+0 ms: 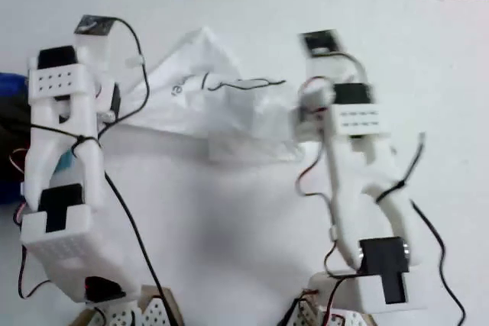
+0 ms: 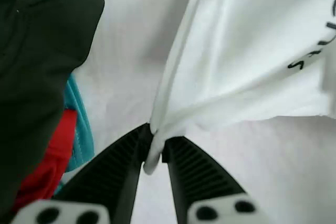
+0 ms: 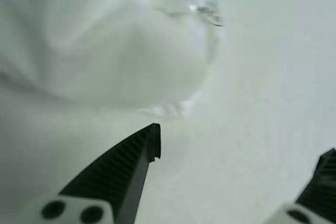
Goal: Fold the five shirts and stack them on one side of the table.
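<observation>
spreading over the far middle of the white bench (image 1: 229, 250), the white shirt (image 1: 206, 104) lies crumpled with its dark print up, not yet folded. bare bench runs in front of it between the 2 arms, which looks like room enough to lay it flat. a heap of other garments (image 2: 37, 51), dark, red and teal, sits at the bench's edge beside the left arm. it is near the shirt's corner but apart from it, so that side looks tight for any sweep. the left hand (image 2: 156, 145) is clamped on a gathered edge of the shirt, and the cloth rises from between its fingers in a taut ridge. that grip is probably meant to draw the corner outward and take up slack. the right hand (image 3: 239, 142) gapes wide, holding nothing, just above the shirt's opposite edge where cloth meets bare bench. it seems placed to take a 2nd corner.
</observation>
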`<state>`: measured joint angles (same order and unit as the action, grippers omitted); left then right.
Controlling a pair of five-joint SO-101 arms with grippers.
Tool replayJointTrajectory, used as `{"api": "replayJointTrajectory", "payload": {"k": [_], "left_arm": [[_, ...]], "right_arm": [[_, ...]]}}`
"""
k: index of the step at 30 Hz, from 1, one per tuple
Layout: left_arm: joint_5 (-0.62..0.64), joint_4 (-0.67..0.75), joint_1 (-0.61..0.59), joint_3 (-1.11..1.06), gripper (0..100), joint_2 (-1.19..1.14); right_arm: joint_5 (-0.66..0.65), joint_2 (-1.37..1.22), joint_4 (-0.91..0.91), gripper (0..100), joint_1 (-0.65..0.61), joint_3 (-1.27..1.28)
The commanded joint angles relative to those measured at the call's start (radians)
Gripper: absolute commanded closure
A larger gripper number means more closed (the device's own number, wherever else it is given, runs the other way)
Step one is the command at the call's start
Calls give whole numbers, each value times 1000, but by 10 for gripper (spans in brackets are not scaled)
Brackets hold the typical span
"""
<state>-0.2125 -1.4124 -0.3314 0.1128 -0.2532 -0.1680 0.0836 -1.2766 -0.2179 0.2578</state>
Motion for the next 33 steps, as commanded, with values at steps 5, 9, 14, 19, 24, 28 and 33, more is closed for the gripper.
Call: {"api": "replayJointTrajectory", "payload": {"k": [5,9,14,19,24,28,33], "left_arm": [[5,204,-12,-102,976,60],[5,198,-17,-110,976,68],[5,143,-12,-102,976,68],[5,121,-11,-101,976,69],[5,121,-6,-101,976,71],[5,69,35,-84,976,92],[5,-54,98,-15,976,227]], "right_arm": [[-74,-102,47,562,-283,-26],[-95,-242,154,562,-280,-40],[-98,-392,185,562,-183,-181],[-98,-538,82,757,-119,-407],[-92,-581,-27,922,-74,-620],[-92,-538,-131,974,-53,-799],[-100,-453,-274,979,-45,-980]]}}
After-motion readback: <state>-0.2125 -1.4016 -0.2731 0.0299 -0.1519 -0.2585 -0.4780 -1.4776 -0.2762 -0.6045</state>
